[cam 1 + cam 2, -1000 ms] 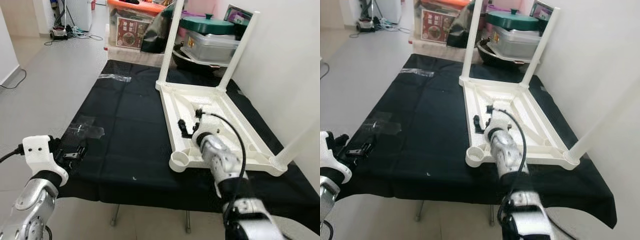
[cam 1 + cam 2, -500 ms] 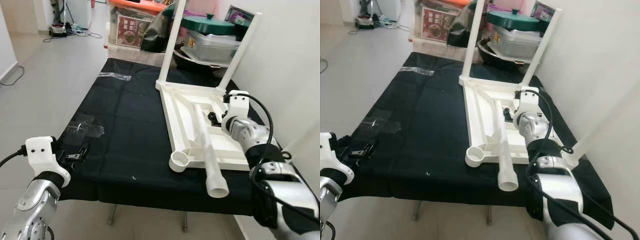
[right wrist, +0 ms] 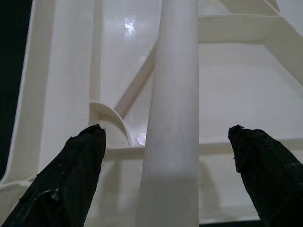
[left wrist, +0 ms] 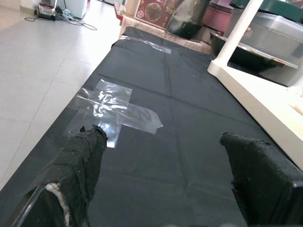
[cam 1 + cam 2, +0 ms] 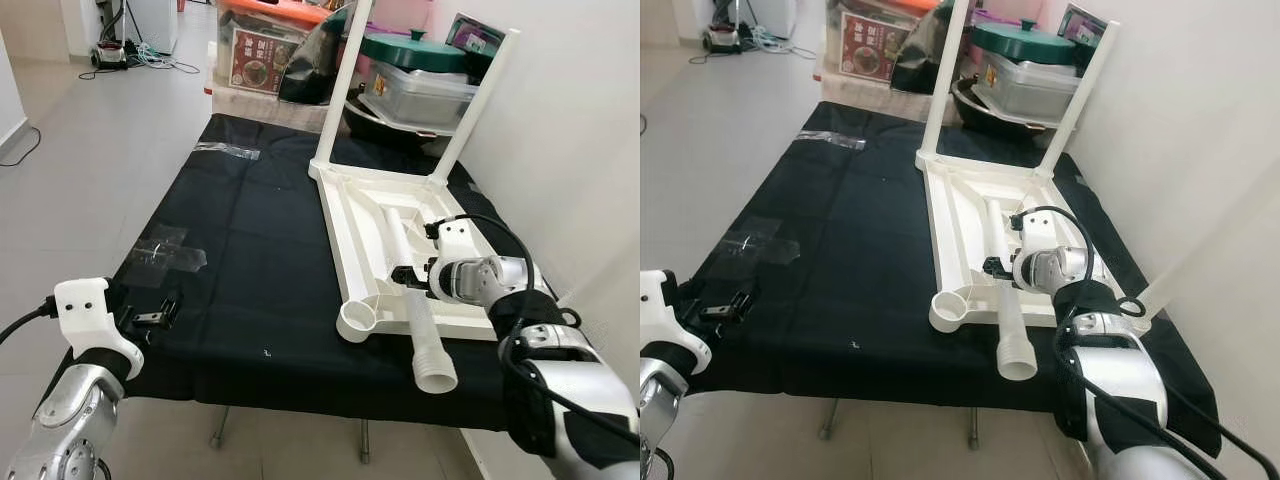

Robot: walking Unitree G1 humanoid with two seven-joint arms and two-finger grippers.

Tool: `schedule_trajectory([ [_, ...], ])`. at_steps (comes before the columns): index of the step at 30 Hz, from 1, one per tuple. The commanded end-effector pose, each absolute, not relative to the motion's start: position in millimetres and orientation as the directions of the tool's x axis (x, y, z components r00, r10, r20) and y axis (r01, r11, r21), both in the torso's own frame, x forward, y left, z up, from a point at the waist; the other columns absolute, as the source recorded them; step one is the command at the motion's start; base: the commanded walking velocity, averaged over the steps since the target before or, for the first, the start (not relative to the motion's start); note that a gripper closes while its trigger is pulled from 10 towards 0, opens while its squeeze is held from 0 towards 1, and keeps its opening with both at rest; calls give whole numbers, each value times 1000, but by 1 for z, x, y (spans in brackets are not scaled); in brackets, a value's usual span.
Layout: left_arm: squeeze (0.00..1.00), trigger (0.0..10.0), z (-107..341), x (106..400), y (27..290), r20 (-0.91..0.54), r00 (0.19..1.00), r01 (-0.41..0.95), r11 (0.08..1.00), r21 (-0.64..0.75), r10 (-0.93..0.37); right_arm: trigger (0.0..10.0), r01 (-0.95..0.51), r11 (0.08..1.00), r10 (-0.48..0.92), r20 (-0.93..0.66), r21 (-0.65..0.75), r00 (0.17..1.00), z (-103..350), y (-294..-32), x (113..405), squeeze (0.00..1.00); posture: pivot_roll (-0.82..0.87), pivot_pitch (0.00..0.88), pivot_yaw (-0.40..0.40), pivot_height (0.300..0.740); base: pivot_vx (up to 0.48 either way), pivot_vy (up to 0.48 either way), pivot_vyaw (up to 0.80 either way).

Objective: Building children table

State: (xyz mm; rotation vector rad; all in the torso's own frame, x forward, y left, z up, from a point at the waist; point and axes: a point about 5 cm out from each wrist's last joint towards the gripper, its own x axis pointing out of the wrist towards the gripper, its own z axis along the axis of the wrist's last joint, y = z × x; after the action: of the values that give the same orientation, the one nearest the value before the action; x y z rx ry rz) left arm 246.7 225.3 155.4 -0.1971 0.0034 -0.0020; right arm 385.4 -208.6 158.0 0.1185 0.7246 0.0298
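A white plastic children's table [image 5: 385, 225] lies upside down on a black cloth [image 5: 250, 250] that covers a work table, at the 1 o'clock side of the head view. Two legs stand upright in the far corner sockets: one far left leg [image 5: 343, 85] and one far right leg [image 5: 475, 105]. A third fitted leg [image 5: 1215, 245] rises at the near right corner, toward 3 o'clock, blurred against the wall. The near left corner socket [image 5: 358, 322] is open, with nothing in it.

A loose table leg [image 5: 418, 320] lies across the underside of the table, its wide end overhanging the near edge toward 5 o'clock.

The right gripper [image 5: 408, 277] is positioned over this loose leg, just above the table's near rim. In the right wrist view its fingers [image 3: 71, 179] stand spread apart, one on each side of the leg [image 3: 173, 118], with no contact visible.

The left gripper [image 5: 150, 315] is at 8 o'clock, low over the near left edge of the cloth. In the left wrist view its fingers [image 4: 80, 165] are spread wide and hold nothing. Clear tape patches [image 4: 118, 111] are stuck to the cloth just ahead of it.

Storage boxes [image 5: 265, 50] and a green-lidded container [image 5: 420, 70] stand beyond the table at 12 o'clock.
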Motion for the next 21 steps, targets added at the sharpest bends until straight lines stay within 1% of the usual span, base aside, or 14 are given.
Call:
schedule_trajectory([
  [1,0,10000,153,246,220,-6,1000,10,979,-205,-12,10000,19,996,46,-686,87,726,156,-217,383,0,125,0,-240,740,0,0,0],
  [2,0,10000,153,246,220,-6,1000,10,979,-205,-12,10000,19,996,46,-686,87,726,156,-217,383,0,125,0,-240,740,0,0,0],
  [5,0,10000,151,246,222,-9,1000,4,979,-202,-6,10000,8,998,35,-721,56,692,145,-221,377,0,122,0,-245,740,0,0,0],
  [7,0,10000,151,246,222,-9,1000,4,979,-202,-6,10000,8,998,35,-721,56,692,145,-221,377,0,122,0,-245,740,0,0,0],
  [8,0,10000,151,245,221,-10,1000,2,979,-203,-4,10000,14,999,23,-742,44,670,137,-226,373,0,120,0,-250,740,0,0,0],
  [10,0,10000,150,245,221,-10,1000,2,979,-204,-4,10000,11,999,26,-752,44,658,133,-228,371,0,120,0,-250,740,0,0,0],
  [16,0,10000,150,245,220,-11,1000,-1,979,-203,-2,10000,-27,998,57,-776,52,628,124,-225,366,0,119,0,-253,740,0,0,0],
  [17,0,10000,150,244,220,-11,1000,-1,979,-202,-1,3137,-30,998,56,-780,48,623,121,-225,365,0,119,0,-254,740,0,0,0],
  [19,0,10000,150,244,220,-11,1000,-2,979,-202,-1,3137,-31,998,55,-783,46,620,119,-226,364,0,119,0,-254,740,0,0,0],
  [20,0,10000,150,244,220,-12,1000,-2,980,-201,0,2392,-30,999,52,-788,42,613,116,-226,363,0,119,0,-254,740,0,0,0],
  [21,0,10000,150,244,220,-12,1000,-2,980,-201,0,2392,-30,999,52,-788,42,613,116,-226,363,0,119,0,-254,740,0,0,0],
])
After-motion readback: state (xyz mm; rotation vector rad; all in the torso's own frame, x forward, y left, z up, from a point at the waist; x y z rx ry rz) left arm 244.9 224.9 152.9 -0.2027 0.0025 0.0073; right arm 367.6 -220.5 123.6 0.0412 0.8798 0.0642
